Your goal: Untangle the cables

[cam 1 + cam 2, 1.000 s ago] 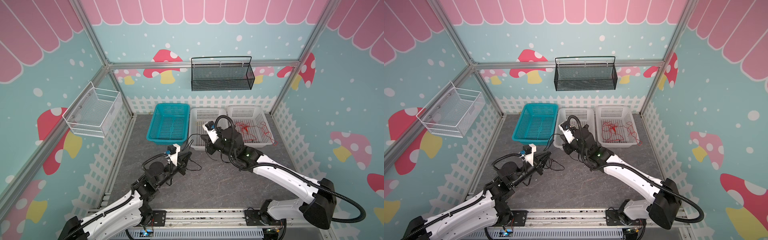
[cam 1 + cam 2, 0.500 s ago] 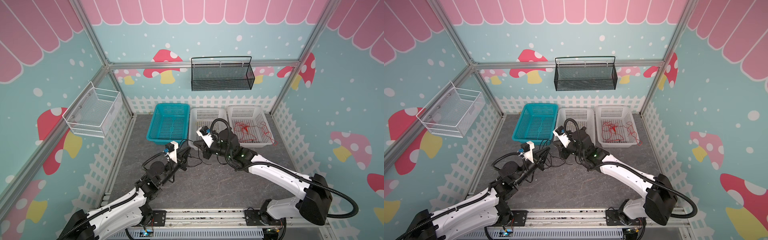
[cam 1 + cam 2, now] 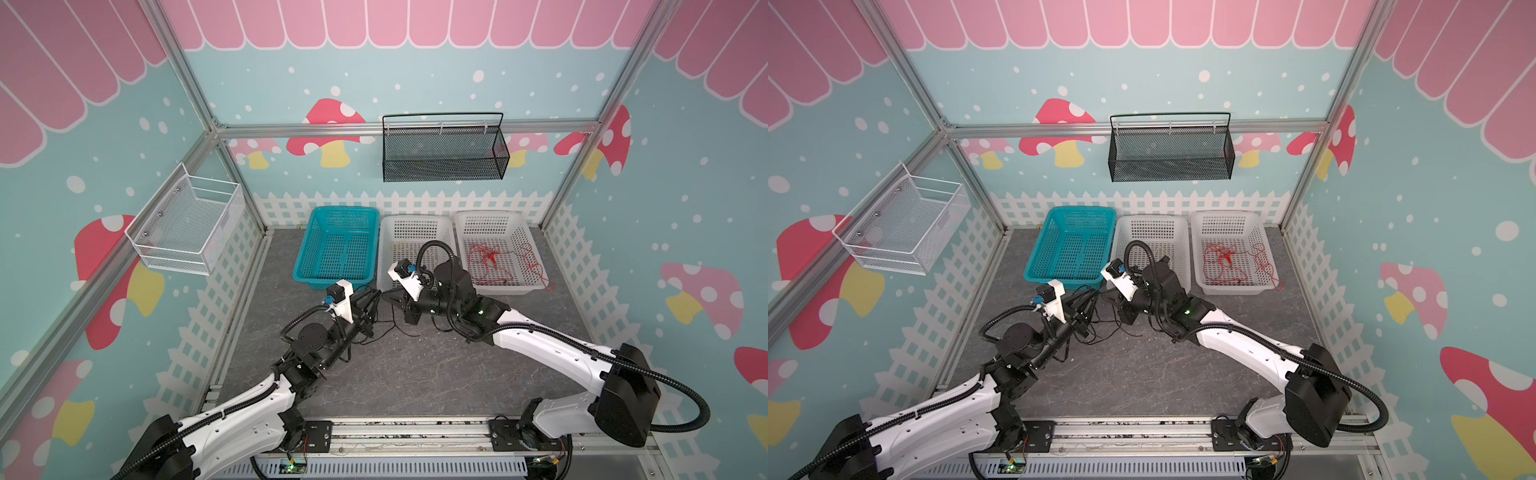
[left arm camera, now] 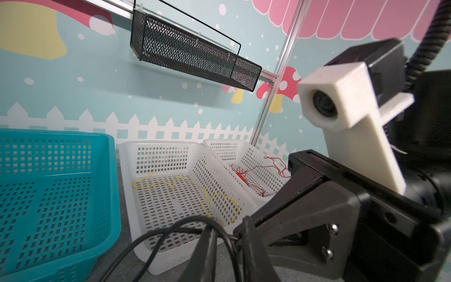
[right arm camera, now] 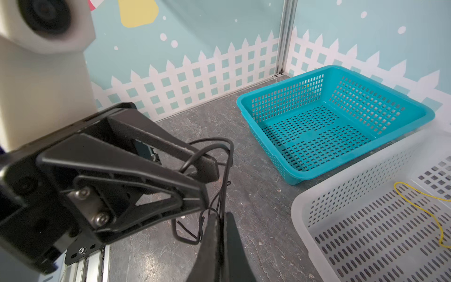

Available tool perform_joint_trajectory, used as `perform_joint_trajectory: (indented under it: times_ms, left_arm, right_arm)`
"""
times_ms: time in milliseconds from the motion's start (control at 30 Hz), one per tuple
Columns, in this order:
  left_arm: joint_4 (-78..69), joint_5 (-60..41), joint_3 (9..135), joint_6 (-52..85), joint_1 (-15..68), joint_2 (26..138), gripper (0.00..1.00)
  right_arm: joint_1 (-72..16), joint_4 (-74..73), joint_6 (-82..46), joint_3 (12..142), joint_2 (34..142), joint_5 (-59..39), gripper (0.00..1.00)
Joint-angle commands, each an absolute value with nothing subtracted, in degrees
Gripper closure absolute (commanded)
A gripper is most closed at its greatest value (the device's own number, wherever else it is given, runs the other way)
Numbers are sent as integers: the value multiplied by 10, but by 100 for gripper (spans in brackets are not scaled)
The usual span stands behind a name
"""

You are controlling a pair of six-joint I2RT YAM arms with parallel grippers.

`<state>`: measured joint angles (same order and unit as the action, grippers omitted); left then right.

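Observation:
A thin black cable lies kinked on the grey floor between my two grippers and rises to both. My right gripper is shut on a strand of it, seen in a top view just left of the middle white basket. My left gripper faces it tip to tip, jaws slightly open, with the black cable running through the gap and looped over one finger. A yellow cable lies in the middle white basket. A red cable lies in the right white basket.
A blue basket stands left of the white ones at the back. A black mesh basket hangs on the back wall and a white wire basket on the left wall. The red cable's end hangs over the right basket's front corner.
My right gripper has swung left with the black cable until it meets the left gripper. The left jaws, shut before, have parted a little.

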<state>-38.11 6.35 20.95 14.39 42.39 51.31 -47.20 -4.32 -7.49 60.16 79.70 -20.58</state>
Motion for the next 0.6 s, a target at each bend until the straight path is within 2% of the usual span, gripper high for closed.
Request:
perform_joint_trajectory:
  times_ms: [0,100,200,333,467,567]
  left_arm:
    - [-392,67,203,149,419,519,80]
    - [-384,84,205,143,419,518,85]
    - [-381,99,209,136,419,511,99]
    - [-360,101,225,126,419,493,100]
    - [-311,117,239,121,418,465,100]
    - [-270,143,256,126,418,448,100]
  right_arm:
    - [-473,-55,-63,599,801,-225,100]
    - [-473,-55,-58,600,797,-230,100]
    - [-473,-54,-56,601,802,-239,99]
    - [-472,-52,-61,593,813,-195,99]
    - [-472,-42,-78,583,810,-66,100]
    - [-473,-46,-66,577,811,-110,97]
